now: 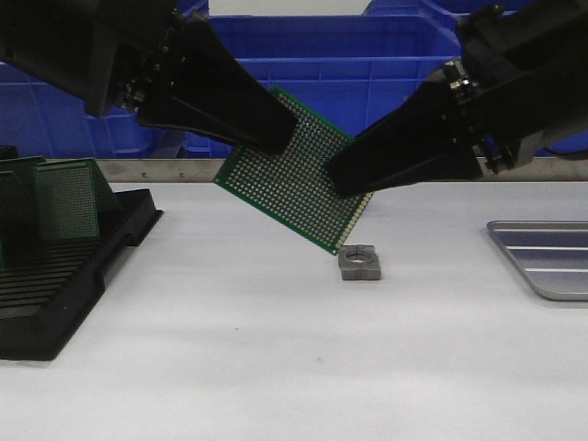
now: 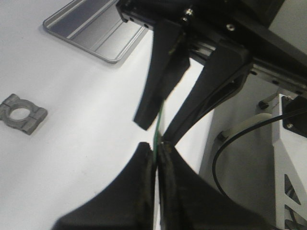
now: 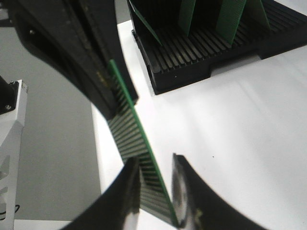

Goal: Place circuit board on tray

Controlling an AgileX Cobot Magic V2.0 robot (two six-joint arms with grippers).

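A green perforated circuit board [image 1: 294, 184] hangs tilted in the air above the middle of the table. My left gripper [image 1: 276, 142] is shut on its upper left edge; in the left wrist view the pads [image 2: 146, 163] clamp the thin green edge [image 2: 159, 125]. My right gripper [image 1: 335, 182] is at the board's right side, its jaws apart with the board [image 3: 129, 129] slanting between them [image 3: 154, 162]. The silver-grey ribbed tray [image 1: 551, 257] lies on the table at the far right, also in the left wrist view [image 2: 91, 28], with nothing on it.
A small grey metal block with a round hole [image 1: 360, 262] lies on the table just under the board. A black slotted rack [image 1: 64, 276] holding more green boards stands at the left. Blue plastic bins [image 1: 367, 55] line the back edge.
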